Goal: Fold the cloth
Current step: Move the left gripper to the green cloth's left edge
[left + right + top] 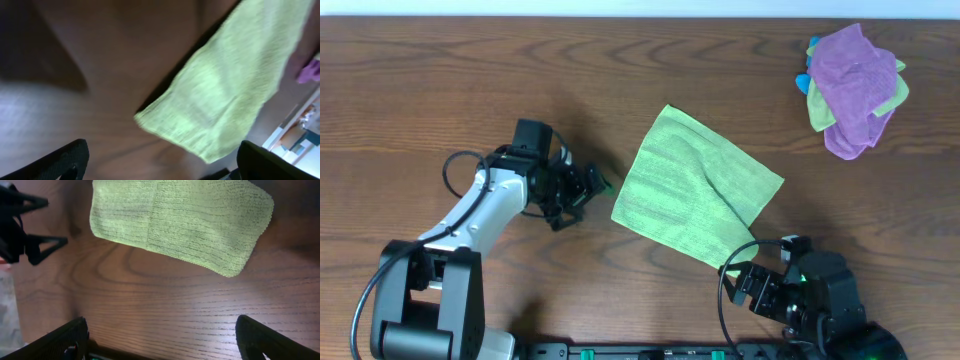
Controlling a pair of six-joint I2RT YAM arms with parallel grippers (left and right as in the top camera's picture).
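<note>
Cloth (698, 190) lies flat mid-worktop (470, 80), turned like a diamond, nothing gripping it. Overhead, a dark line runs across its right part down toward the near corner, and the right wrist view shows a straight step across the weave too. Can't tell if that's a crease or the edge of a folded-over layer. Left end effector (594, 187) sits just left of the cloth's left corner, close but not touching. Overhead, its dark fingers blend into the dark wood, so the gap is hard to read there. Left wrist view is blurred, but both fingers (65, 160) show at the bottom corners, spread wide with nothing between them and the cloth corner ahead. Right end effector (745, 272) is at the cloth's near corner. Overhead, its body partly covers the cloth tip, so contact can't be judged from that view. In the right wrist view its fingers (270, 337) are also spread wide and cut off by the frame, with bare wood between them and the cloth edge ahead, clear of them. At the far right of the worktop, a purple cloth (855, 85) is bunched over a yellow-green cloth (897, 95), which is mostly covered. A small blue item (807, 80) pokes out on the left of that pile, too small to identify. The pile is well apart from the cloth.
</note>
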